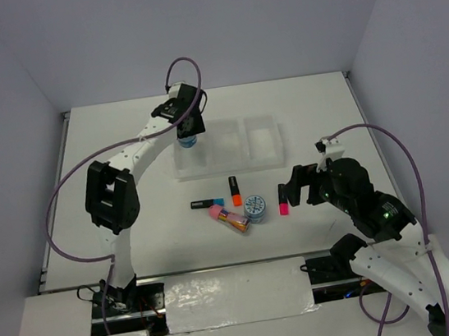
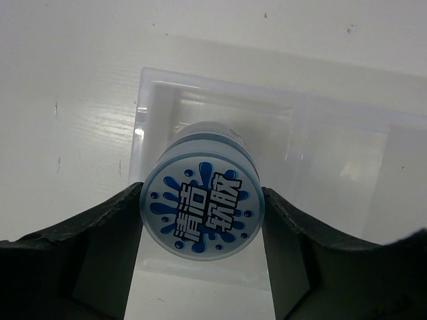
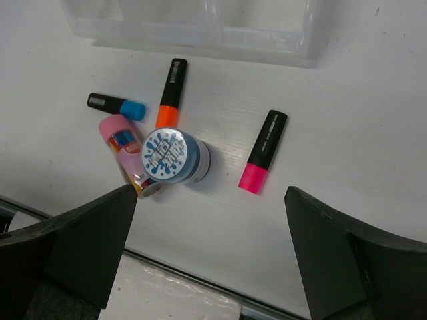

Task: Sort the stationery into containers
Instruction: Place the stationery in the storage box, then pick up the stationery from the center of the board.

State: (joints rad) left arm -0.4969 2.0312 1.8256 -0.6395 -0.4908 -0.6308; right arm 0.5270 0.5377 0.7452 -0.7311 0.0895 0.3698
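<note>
My left gripper (image 1: pixel 188 136) is shut on a round blue-white jar with a patterned lid (image 2: pixel 203 210) and holds it over the left compartment of the white translucent tray (image 1: pixel 233 169); the tray wall (image 2: pixel 220 90) lies just beneath. My right gripper (image 1: pixel 295 187) is open and empty, hovering right of the loose items. On the table lie the second jar (image 1: pixel 255 207), an orange-capped marker (image 1: pixel 235 191), a blue-capped marker (image 1: pixel 207 204), a pink-capped marker (image 1: pixel 283 200) and the pink-tipped orange-yellow bundle (image 1: pixel 229 218). The right wrist view shows the jar (image 3: pixel 170 157) against the bundle (image 3: pixel 125 152), with the pink marker (image 3: pixel 263 152) apart.
The tray's middle and right compartments (image 1: pixel 259 137) look empty. The table's front edge with a shiny strip (image 1: pixel 233 293) runs near the arm bases. Purple cables loop from both arms. Walls enclose the table at left, back and right.
</note>
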